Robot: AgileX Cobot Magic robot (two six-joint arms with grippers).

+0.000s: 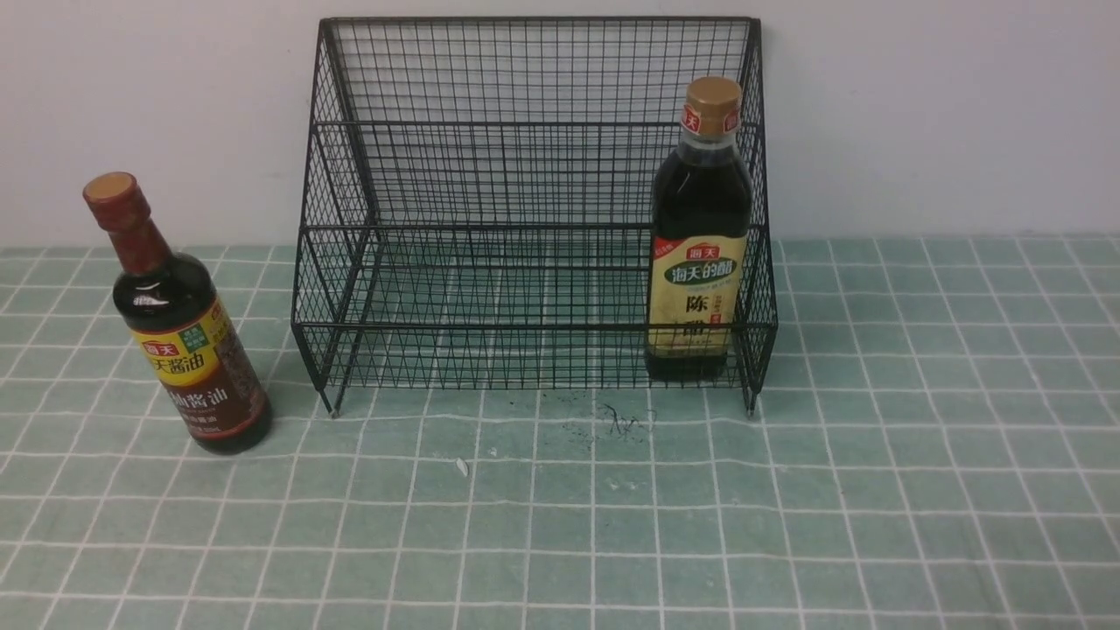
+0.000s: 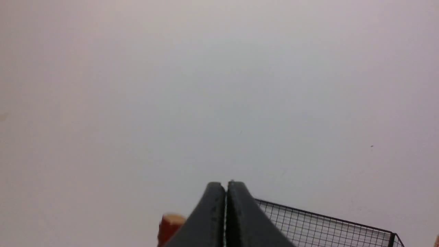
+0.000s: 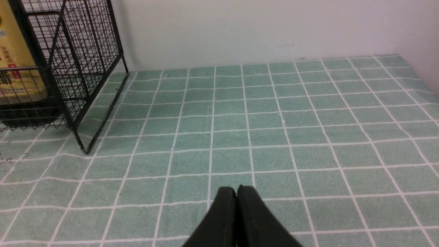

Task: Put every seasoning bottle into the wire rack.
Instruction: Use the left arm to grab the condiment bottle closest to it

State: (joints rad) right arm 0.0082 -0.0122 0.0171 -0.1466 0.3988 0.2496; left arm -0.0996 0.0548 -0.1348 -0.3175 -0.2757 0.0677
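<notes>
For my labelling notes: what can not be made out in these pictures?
- Front view: both arms lie outside the frame.
- Left wrist view: the bottom edge cuts off the slim bottle below its cap; the edge cuts the wire rack.
- Right wrist view: the edge cuts off the larger bottle; its label is unreadable.

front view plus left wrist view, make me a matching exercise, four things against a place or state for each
Things
1. slim-necked dark bottle with red-brown cap
2. larger dark bottle with tan cap
3. black wire-mesh rack
4. left end effector

Place or state
A. shut, holding nothing
B. inside the rack, at its right end
C. at the back of the green checked cloth, by the white wall
D. on the cloth outside the rack, to its left

Pairs: 1-D, 2-B, 3-C, 4-A
</notes>
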